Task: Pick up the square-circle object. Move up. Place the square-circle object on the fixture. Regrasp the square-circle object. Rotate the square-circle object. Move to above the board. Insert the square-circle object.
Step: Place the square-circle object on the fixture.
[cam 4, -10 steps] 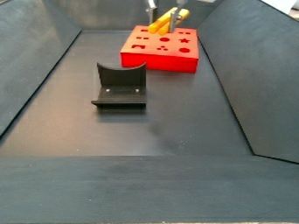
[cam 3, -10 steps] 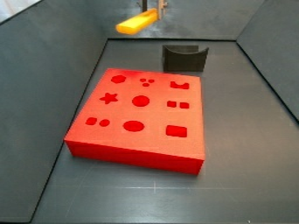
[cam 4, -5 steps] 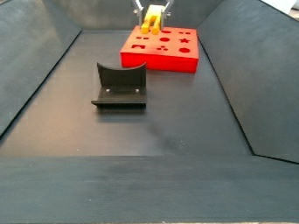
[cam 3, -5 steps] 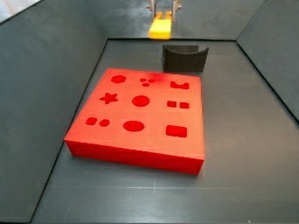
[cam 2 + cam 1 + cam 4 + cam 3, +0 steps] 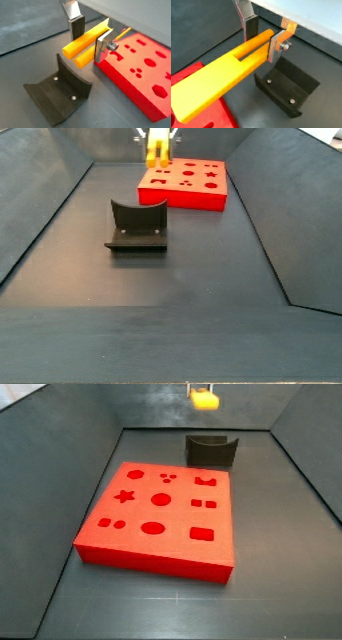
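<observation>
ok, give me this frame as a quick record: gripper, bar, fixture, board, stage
gripper: in the air, shut on the bar, silver fingers clamp it from both sides
bar: yellow bar held clear of the floor, sticking out from the fingers; high at the far end of the tray in a side view
fixture: on the tray floor, nothing on it
board: red board flat on the floor, holes all empty
stage: bar held aloft, not yet inserted
</observation>
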Controlling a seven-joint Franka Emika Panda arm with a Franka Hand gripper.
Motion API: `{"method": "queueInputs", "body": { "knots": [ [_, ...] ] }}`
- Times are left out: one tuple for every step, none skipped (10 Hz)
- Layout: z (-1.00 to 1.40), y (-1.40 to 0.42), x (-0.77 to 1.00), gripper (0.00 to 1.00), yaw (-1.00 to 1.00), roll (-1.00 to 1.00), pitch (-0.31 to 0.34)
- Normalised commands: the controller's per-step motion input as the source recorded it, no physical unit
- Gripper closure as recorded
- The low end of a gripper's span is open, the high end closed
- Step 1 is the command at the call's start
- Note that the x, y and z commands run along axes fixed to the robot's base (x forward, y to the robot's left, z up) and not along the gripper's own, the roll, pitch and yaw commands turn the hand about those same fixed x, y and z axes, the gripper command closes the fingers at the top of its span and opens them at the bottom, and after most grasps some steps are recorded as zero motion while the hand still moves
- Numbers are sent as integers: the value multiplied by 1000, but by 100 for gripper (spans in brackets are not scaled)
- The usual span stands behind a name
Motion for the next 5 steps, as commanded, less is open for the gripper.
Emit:
{"method": "queueInputs", "body": {
  "knots": [
    [105, 809, 618, 100, 6, -1000, 178],
    [56, 629, 550, 100, -16, -1000, 200],
    [28, 450, 486, 100, -41, -1000, 220],
    [16, 281, 424, 100, -64, -856, 210],
    [6, 87, 347, 100, -88, -619, 181]
  ]
}}
